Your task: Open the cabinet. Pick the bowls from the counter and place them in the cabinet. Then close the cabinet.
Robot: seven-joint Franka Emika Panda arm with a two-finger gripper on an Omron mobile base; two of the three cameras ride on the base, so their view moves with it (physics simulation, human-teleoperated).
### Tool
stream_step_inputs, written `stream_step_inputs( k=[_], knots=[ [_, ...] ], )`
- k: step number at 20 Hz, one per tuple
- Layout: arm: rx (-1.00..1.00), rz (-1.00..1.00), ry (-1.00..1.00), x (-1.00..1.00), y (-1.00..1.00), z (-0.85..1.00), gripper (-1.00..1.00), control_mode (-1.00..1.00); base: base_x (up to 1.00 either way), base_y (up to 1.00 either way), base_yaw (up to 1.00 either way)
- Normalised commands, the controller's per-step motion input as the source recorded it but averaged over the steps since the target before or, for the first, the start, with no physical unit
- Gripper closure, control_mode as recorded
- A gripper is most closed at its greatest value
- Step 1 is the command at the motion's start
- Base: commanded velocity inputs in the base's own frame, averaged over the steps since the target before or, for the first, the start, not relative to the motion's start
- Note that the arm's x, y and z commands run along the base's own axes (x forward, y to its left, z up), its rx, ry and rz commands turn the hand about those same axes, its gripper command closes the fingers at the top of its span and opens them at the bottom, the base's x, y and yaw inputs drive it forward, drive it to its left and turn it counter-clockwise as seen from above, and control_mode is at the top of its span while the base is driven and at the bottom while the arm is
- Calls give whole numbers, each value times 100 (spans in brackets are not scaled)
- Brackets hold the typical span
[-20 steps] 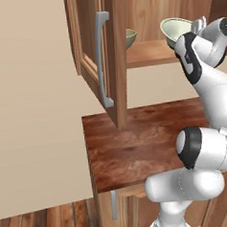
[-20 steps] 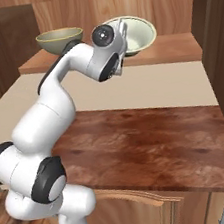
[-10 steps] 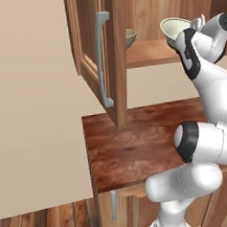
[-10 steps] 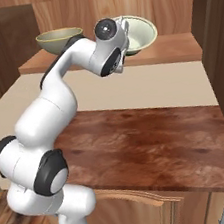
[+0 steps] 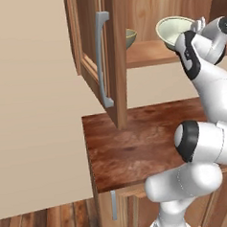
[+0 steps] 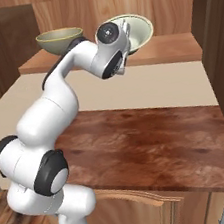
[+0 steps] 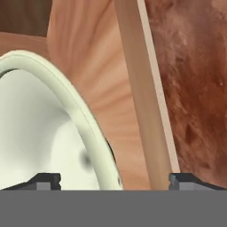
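The cabinet (image 5: 94, 54) hangs on the wall with both doors swung open. On its wooden shelf (image 6: 170, 47) the olive-tan bowl (image 6: 59, 39) (image 5: 130, 36) stands upright at the left. The pale white-green bowl (image 6: 140, 26) (image 5: 174, 29) (image 7: 44, 133) sits tilted near the shelf's front edge. My gripper (image 7: 115, 179) (image 6: 125, 31) is at that bowl, open, its fingertips (image 7: 48, 179) wide apart with the bowl's rim running between them. The dark reddish counter (image 5: 136, 142) (image 6: 149, 144) lies below, with no bowl on it.
The left door's long grey handle (image 5: 102, 58) juts out over the counter's left end. The right door (image 6: 220, 43) hangs open at the right edge. A low base cabinet with a short grey handle (image 5: 113, 205) sits under the counter. A beige wall lies to the left.
The fingers have spread wide apart from the pale bowl's rim. The bowl stays tilted at the same spot on the shelf, and the arm has barely shifted.
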Motion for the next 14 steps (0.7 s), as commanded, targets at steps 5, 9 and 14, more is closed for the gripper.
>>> stream_step_inputs(
  k=[5, 9, 14],
  knots=[
    [0, 0, -5, 0, -6, 16, -100, -100, 0, 0, 0],
    [0, 5, -17, 0, 0, 40, -100, -100, 0, 0, 0],
    [0, 6, -20, -11, 0, 32, -100, -100, 0, 0, 0]
  ],
)
